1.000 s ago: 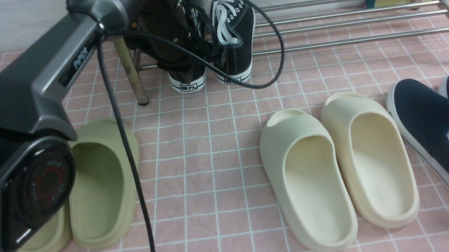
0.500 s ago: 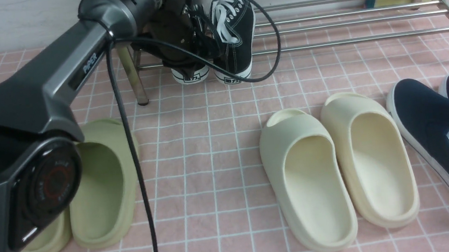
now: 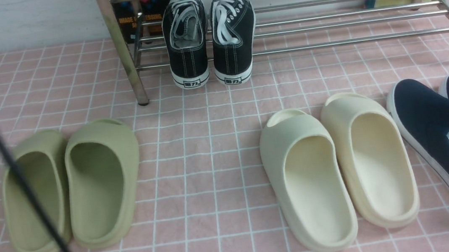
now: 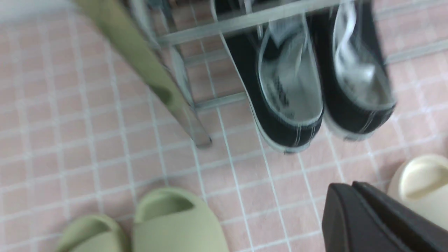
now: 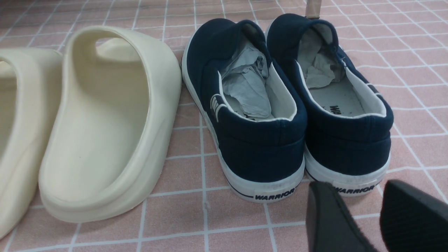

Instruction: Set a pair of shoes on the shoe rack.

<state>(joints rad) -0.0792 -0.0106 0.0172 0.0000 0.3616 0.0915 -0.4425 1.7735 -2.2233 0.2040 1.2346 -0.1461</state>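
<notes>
Front view gives me the layout. The sneakers [image 3: 236,44] sit on the rack [image 3: 346,40], bottom shelf, left end, just beside the post. They stand side by side, toes in, with the heels hanging over the front bar toward me. On the floor nearer me are green slides [image 3: 95,183] on the left, cream slides [image 3: 338,163] in the middle and navy slip-ons [image 3: 432,132] on the right, all apart from the rack.

The grippers show only in the wrist views. The left wrist view is blurred, but I see the left gripper [image 4: 344,196] with its pads pressed together and nothing between them. It hangs above the floor, clear of the sneakers' heels, near the cream slides' toes.

In the right wrist view the right gripper [image 5: 360,196] has its jaws apart and empty, just behind the slip-ons' heels. Only this view shows the crumpled paper [image 5: 245,84] stuffed inside both slip-ons.
</notes>
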